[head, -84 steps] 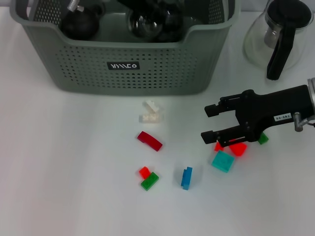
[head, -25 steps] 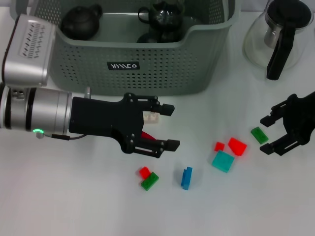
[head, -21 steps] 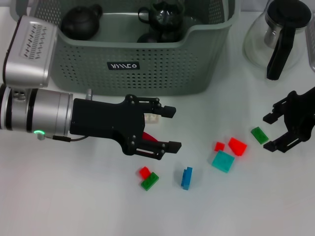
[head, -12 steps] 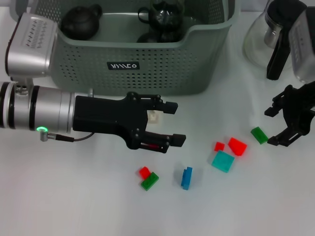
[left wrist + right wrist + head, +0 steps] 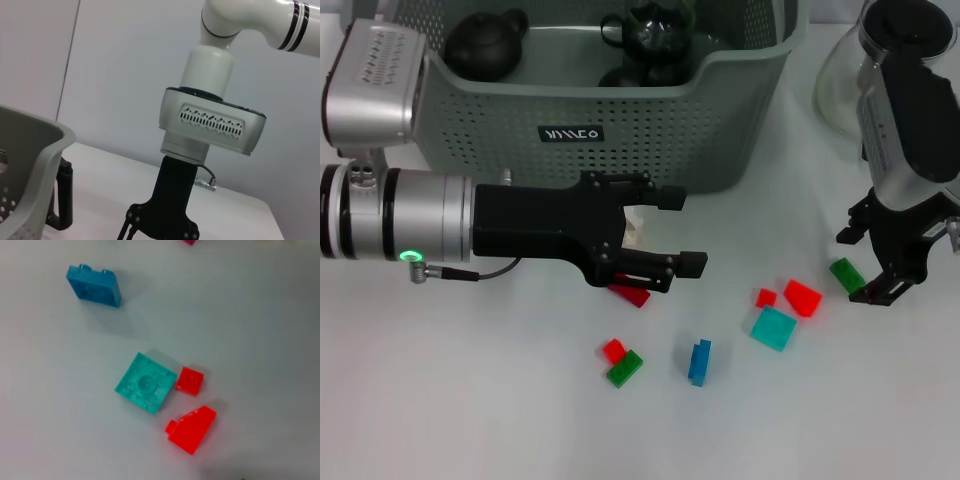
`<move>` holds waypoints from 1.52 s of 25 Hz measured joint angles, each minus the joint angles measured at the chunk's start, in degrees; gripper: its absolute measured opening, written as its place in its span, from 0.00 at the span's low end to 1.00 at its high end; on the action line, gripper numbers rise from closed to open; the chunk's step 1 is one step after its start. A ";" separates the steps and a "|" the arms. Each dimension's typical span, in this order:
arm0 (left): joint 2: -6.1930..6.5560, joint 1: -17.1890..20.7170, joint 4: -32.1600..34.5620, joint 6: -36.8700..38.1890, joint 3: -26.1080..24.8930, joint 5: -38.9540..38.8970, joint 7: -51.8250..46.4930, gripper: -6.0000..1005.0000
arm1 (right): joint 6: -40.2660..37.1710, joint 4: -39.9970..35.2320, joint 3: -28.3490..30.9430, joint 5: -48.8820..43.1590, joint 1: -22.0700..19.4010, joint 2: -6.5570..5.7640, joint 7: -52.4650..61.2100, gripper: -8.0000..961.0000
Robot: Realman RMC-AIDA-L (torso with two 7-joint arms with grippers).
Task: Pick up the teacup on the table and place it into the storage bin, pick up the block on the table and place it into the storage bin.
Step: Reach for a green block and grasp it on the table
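You have bright, even overhead light; soft shadows under the blocks (image 5: 147, 382); right wrist view slightly blurred.

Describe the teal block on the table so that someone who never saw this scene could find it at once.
Start from the storage bin at the back of the table and look toward its right front, near the right gripper. There, a flat square teal block lies just in front of two red pieces. It is the only teal piece and the widest one in that group.
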 joint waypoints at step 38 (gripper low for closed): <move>0.20 -0.21 0.31 -0.32 -0.36 -0.21 -0.10 0.85 | 3.44 3.18 -0.50 -0.22 0.19 0.41 1.10 0.52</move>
